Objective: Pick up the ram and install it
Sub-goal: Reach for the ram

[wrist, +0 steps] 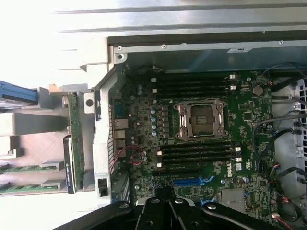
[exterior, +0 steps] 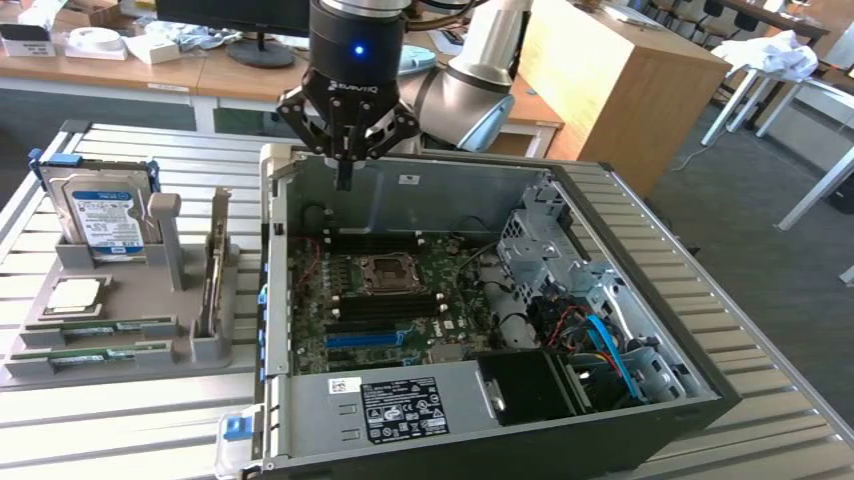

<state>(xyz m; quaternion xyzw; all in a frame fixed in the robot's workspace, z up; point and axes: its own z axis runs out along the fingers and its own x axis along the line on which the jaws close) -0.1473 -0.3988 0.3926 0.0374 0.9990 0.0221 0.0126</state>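
The ram [exterior: 100, 325] is seen standing on its long edge in a groove of the grey holder [exterior: 134, 372] on the table [exterior: 120, 430], at the exterior view's left and well apart from the gripper. A second stick [exterior: 91, 353] of the same kind is stood just beside it. The gripper [exterior: 344, 178] is held above the rear edge of the open case [exterior: 400, 190], over the motherboard [exterior: 380, 300]; its jaws are together and nothing is clamped between them. No stick is seated yet: the black memory slots [wrist: 194, 84] on both sides of the empty processor socket [wrist: 199, 120] are noted as unoccupied. Judged risks: the stick is thin and sits low in its groove, so a grip taken off-centre could let it tilt or slip. With two alike side by side, the neighbour could be nudged. A stick lowered skewed, or into the blue slot [wrist: 192, 181] rather than a black one, would not seat and could strain the board. Surroundings: a processor chip [exterior: 74, 292] and a hard drive [exterior: 107, 215] are kept in the same holder, and an upright card [exterior: 214, 265] is stood between the sticks and the case. That card and the case's side wall [exterior: 276, 300] are judged to stand in the way of a low, direct path. Red wires [wrist: 134, 155] lie near one bank of slots.
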